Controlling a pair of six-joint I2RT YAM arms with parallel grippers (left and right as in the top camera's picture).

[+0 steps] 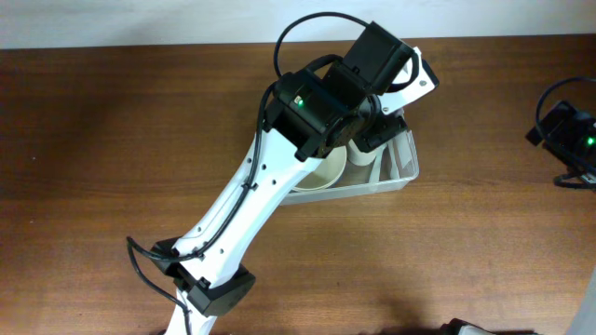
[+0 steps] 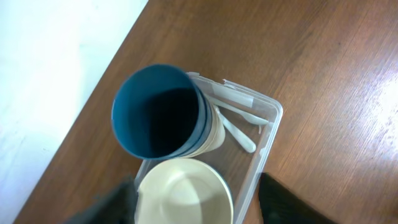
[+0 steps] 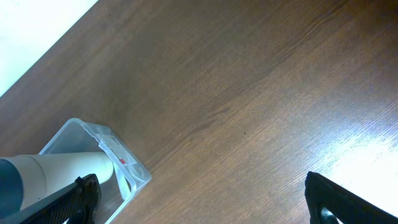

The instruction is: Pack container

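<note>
The clear container (image 2: 272, 127) sits on the wooden table, and it also shows in the overhead view (image 1: 402, 173). Inside it are a cream bowl (image 2: 184, 194), a stack of blue cups (image 2: 158, 112) nested in a cream cup, and white spoons (image 2: 241, 135) along the far wall. My left gripper (image 2: 199, 208) is open above the container, its fingers well above the cream bowl, holding nothing. My right gripper (image 3: 208, 208) is open and empty over bare table, away to the right. The right wrist view shows the container's labelled end (image 3: 118, 155) and the cream cup (image 3: 62, 171).
The left arm (image 1: 251, 205) stretches diagonally from the front edge over the container and hides most of it in the overhead view. The right arm (image 1: 568, 140) is at the far right edge. The table's back edge meets a white wall (image 2: 43, 74).
</note>
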